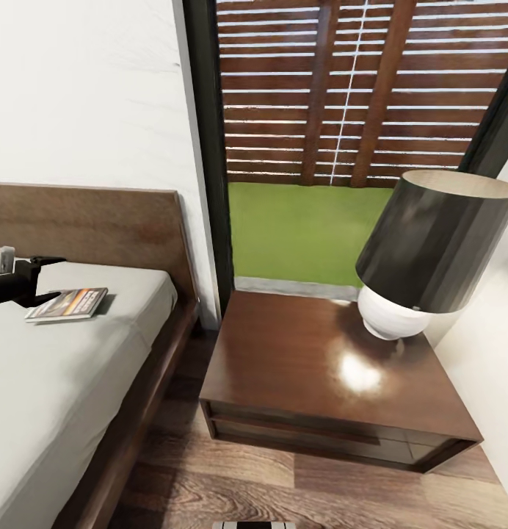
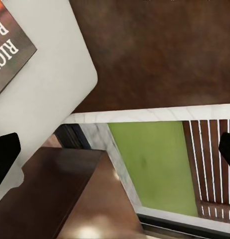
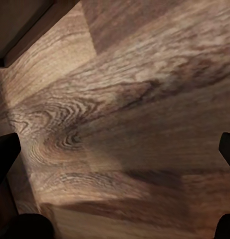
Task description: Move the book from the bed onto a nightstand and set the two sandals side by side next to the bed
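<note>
Left end effector (image 1: pixel 47 278) gaping wide, hovering just beside book (image 1: pixel 67 303) nr bed (image 1: pixel 78 382) edge; nightstand (image 1: pixel 298 367) sitting beyond w/ bare front.

Book (image 2: pixel 10 55): on the mattress (image 2: pixel 50 84), beyond one fingertip (image 2: pixel 5 157) (title partly cut off)
Nightstand (image 2: pixel 60 194): between the spread fingertips

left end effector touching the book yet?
Cannot tell. In the head view the left end effector overlaps the book's left edge on the bed, fingers spread; the left wrist view shows no contact or clear gap.
</note>
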